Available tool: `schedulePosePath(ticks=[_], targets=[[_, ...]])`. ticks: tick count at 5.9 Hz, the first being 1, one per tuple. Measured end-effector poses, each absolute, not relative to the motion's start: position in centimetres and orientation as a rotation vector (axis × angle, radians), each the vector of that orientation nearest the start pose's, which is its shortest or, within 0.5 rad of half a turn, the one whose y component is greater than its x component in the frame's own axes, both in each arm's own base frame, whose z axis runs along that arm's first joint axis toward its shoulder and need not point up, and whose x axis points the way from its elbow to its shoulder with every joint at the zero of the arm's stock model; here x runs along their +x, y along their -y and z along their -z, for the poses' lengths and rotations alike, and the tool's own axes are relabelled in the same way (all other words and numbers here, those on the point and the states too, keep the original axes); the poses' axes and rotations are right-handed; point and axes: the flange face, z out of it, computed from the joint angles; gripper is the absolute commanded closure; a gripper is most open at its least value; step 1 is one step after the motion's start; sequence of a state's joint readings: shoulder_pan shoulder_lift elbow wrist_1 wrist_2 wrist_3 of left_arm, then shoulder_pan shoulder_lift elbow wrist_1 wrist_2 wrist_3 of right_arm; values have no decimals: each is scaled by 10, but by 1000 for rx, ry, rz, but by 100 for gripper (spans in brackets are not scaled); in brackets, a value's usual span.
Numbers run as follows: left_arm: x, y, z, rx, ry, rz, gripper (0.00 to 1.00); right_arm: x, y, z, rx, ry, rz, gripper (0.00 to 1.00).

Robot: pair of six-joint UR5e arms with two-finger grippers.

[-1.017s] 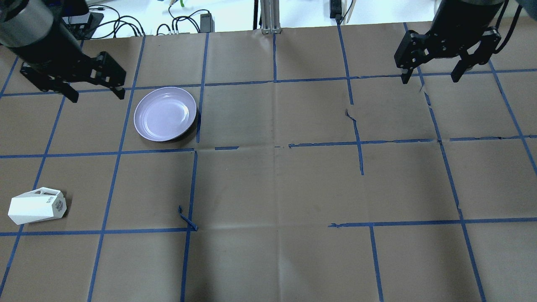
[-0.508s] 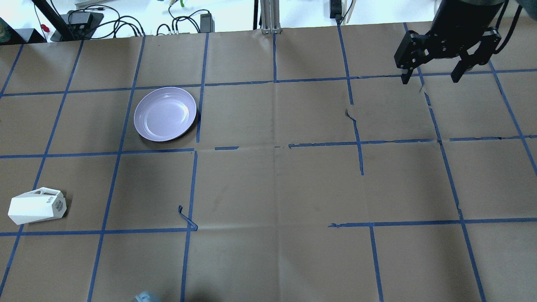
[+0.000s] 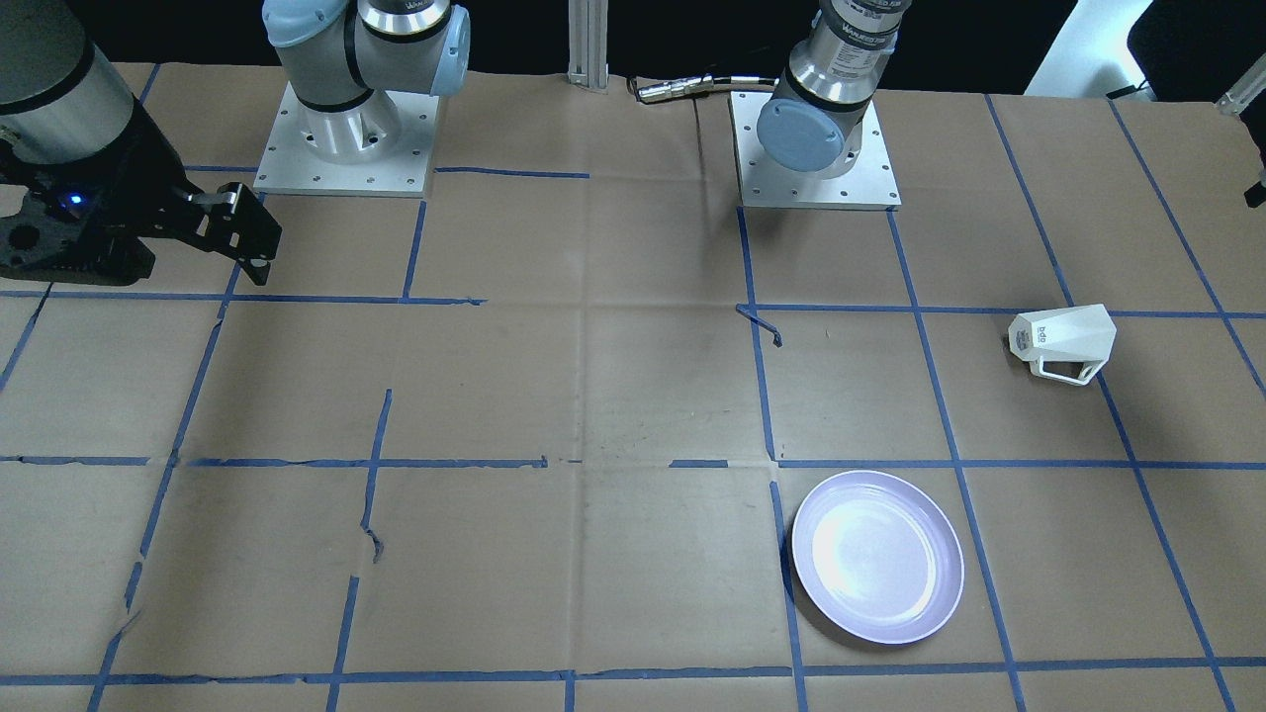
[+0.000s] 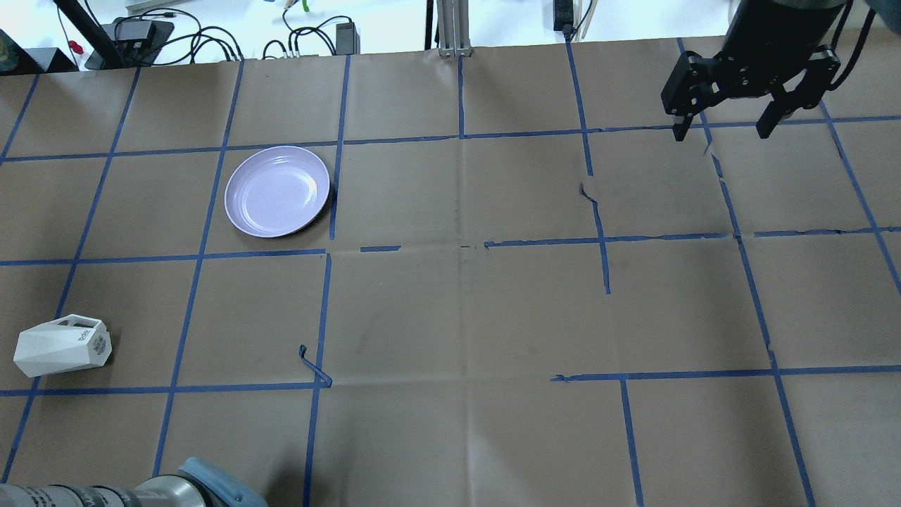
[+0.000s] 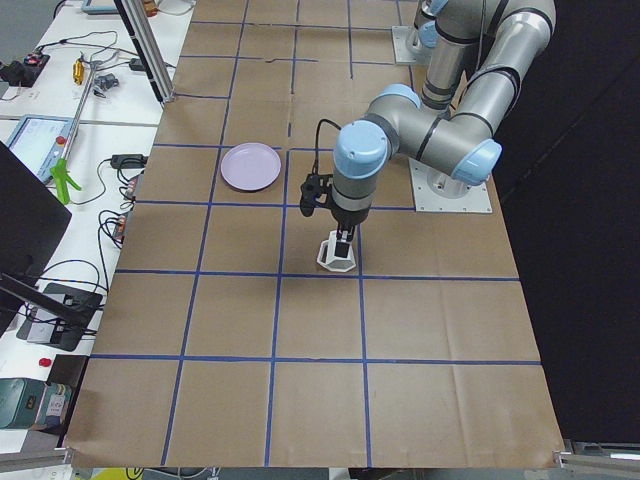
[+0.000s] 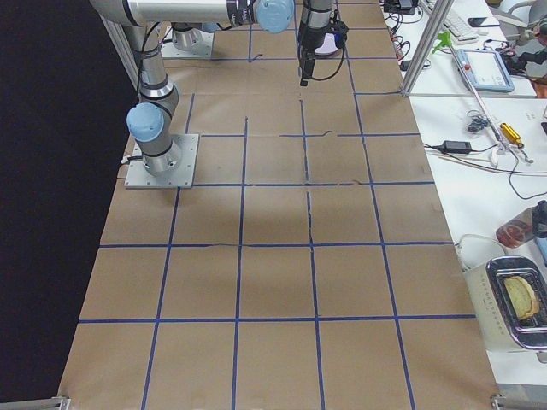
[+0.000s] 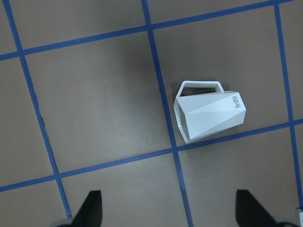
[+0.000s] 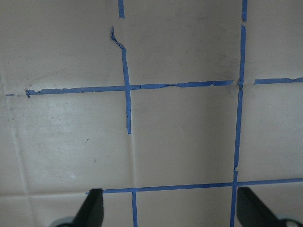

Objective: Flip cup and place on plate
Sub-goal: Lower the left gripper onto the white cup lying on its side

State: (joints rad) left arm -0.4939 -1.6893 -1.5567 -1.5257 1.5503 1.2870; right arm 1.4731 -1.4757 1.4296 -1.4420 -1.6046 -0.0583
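Observation:
The white faceted cup (image 4: 62, 345) lies on its side near the table's left edge, with its handle toward the far side. It also shows in the front view (image 3: 1063, 341) and the left wrist view (image 7: 210, 116). The lavender plate (image 4: 277, 190) sits empty farther out and to the right of the cup, and also shows in the front view (image 3: 877, 556). My left gripper (image 7: 168, 213) is open and empty, and in the left side view it hangs above the cup (image 5: 341, 250). My right gripper (image 4: 725, 130) is open and empty, high over the far right.
Brown paper with a blue tape grid covers the table (image 4: 464, 310). A loose curl of tape (image 4: 313, 366) sticks up near the middle front. My left arm's elbow (image 4: 197, 486) shows at the overhead view's bottom edge. Cables and a post (image 4: 450, 28) line the far edge.
My left gripper has gone from the overhead view's far left, and its elbow now shows at the bottom edge. The right arm, cup and plate have not moved.

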Motion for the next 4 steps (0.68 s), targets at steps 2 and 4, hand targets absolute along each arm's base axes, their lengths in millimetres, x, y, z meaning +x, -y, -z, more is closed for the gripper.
schedulePosePath(ticks=[2,4], targets=[[438,362,-388,267,-3358,96,1,78,533,-496,60,-3165,-135,0],[466,350,-309,46,-3671,294,1,78,533,-496,61,-3165,-135,0]])
